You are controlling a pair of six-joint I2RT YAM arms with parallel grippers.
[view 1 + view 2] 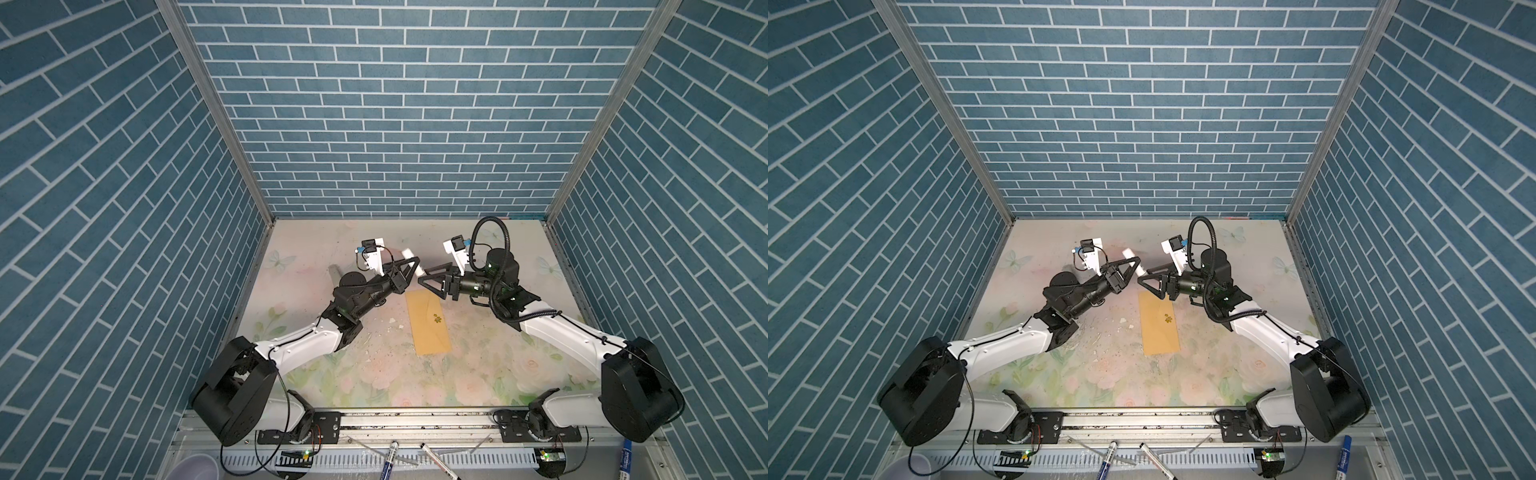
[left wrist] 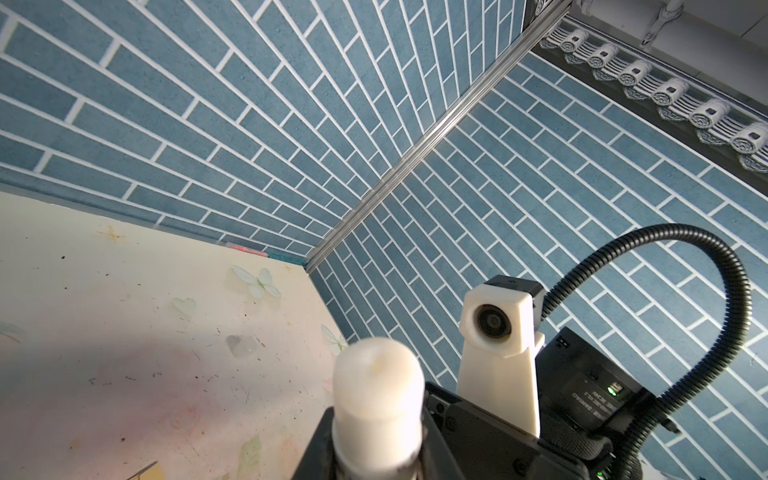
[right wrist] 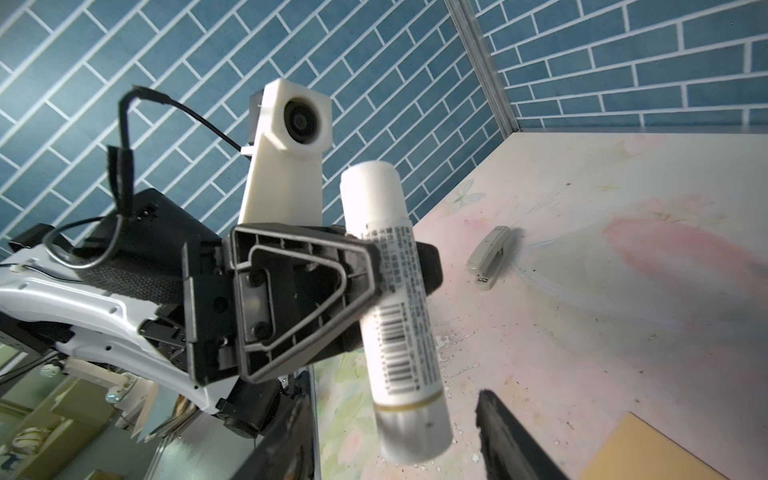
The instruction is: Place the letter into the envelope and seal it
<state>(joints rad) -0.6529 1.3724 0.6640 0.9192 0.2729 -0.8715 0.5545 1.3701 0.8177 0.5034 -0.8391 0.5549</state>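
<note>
A white, barcoded glue stick (image 3: 395, 316) hangs tilted above the floral tabletop (image 1: 478, 353), toward 12 o'clock. A grey stapler (image 1: 334, 272) lies at 10 o'clock. Two markers (image 1: 388, 459) lie past the 6 o'clock edge.

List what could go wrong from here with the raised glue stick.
The left gripper clamps the glue stick mid-body, tilted in mid-air; a pull on its end may twist it loose.
The right gripper stands open at that end; closing off-centre could knock it onto the envelope.

Mid-air: glue stick (image 3: 399, 357) clamped in left gripper (image 3: 401, 270) juts toward right gripper (image 1: 422, 277), jaws apart. Bare table (image 1: 478, 374) either side of flat envelope (image 1: 428, 324); stapler (image 3: 489, 257) far back, well apart.
</note>
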